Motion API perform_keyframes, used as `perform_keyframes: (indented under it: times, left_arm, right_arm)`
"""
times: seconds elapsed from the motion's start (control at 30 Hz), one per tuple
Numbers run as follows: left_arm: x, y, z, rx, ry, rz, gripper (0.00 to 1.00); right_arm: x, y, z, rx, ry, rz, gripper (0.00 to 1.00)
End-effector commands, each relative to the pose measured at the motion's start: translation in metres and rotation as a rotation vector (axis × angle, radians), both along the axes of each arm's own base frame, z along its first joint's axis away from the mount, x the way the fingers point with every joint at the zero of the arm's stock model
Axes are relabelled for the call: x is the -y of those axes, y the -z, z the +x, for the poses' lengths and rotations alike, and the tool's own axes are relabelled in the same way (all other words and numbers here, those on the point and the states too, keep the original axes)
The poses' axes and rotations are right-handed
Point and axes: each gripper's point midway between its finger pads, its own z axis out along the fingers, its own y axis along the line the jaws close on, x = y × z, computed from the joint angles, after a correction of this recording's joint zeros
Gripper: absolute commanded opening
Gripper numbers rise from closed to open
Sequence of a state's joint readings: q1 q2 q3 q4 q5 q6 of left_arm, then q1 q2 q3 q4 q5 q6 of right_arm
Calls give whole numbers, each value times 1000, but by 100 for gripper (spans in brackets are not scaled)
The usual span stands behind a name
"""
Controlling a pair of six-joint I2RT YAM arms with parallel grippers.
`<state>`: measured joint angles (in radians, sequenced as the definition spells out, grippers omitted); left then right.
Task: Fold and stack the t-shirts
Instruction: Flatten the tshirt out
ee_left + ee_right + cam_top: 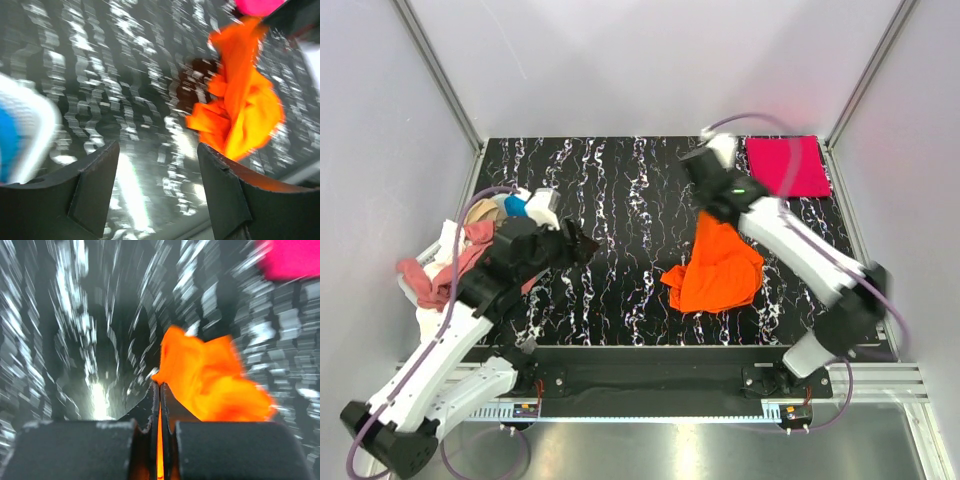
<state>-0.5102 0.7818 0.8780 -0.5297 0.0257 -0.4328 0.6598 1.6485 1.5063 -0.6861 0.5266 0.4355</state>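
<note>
A bright orange t-shirt [720, 270] hangs crumpled from my right gripper [708, 208], its lower part resting on the black marbled table [610, 180]. In the right wrist view the jaws [160, 386] are pressed together on an edge of the orange cloth [210, 375]. A crimson-pink t-shirt [788, 165] lies folded flat at the far right corner. My left gripper [583, 243] is open and empty above the table's left half. Its wrist view [157, 148] shows bare table between the fingers and the orange shirt [240, 110] ahead to the right.
A pile of shirts sits off the table's left edge: dusty rose-red [440, 280], white [428, 322], tan [483, 212] and blue [515, 207]. White walls and metal frame posts enclose the table. Blurred white and blue shapes [20, 140] fill the left wrist view's left edge.
</note>
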Motion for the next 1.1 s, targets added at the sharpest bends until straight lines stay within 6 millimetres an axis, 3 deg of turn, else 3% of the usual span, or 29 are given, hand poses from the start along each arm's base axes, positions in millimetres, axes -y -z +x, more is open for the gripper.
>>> perform_keyframes:
  times: [0.0, 0.03, 0.07, 0.13, 0.17, 0.23, 0.3, 0.33, 0.47, 0.63, 0.87, 0.93, 1.0, 1.03, 1.07]
  left_arm:
    - [44, 11, -5, -113, 119, -171, 68]
    - [51, 13, -1, -113, 130, -186, 67]
    - [59, 30, 1, -167, 140, -175, 67]
    - [75, 36, 7, -189, 161, -202, 66]
    - [88, 52, 7, -234, 184, -187, 66]
    - [106, 59, 12, -236, 205, -189, 64]
    - [128, 81, 14, -290, 232, -145, 63]
    - [136, 105, 17, -346, 227, -102, 61]
    - [170, 128, 16, -370, 289, -48, 59]
    - [185, 167, 21, -440, 288, 20, 59]
    - [208, 192, 27, -483, 326, 37, 58]
    - [213, 197, 27, -496, 340, 38, 51]
    - [213, 197, 29, -498, 344, 51, 35]
    - [216, 188, 35, -476, 344, 52, 12]
    - [214, 183, 40, -454, 345, 72, 2]
  right_arm:
    - [74, -90, -27, 174, 188, 18, 0]
    - [88, -114, -38, 233, 215, 54, 0]
    - [97, -122, -45, 255, 238, 70, 0]
    - [111, -144, -62, 310, 255, 112, 0]
    - [114, -149, -67, 322, 256, 125, 0]
    - [124, -160, -81, 351, 266, 151, 0]
    - [133, -164, -91, 374, 279, 168, 0]
    - [137, -163, -94, 378, 286, 160, 0]
    - [139, -158, -102, 374, 272, 169, 0]
    - [139, -156, -107, 369, 250, 184, 0]
    - [138, -156, -109, 376, 231, 191, 0]
    - [137, -154, -109, 372, 226, 188, 0]
    - [136, -154, -108, 374, 223, 193, 0]
    - [137, -156, -108, 379, 224, 188, 0]
    - [137, -157, -108, 382, 225, 186, 0]
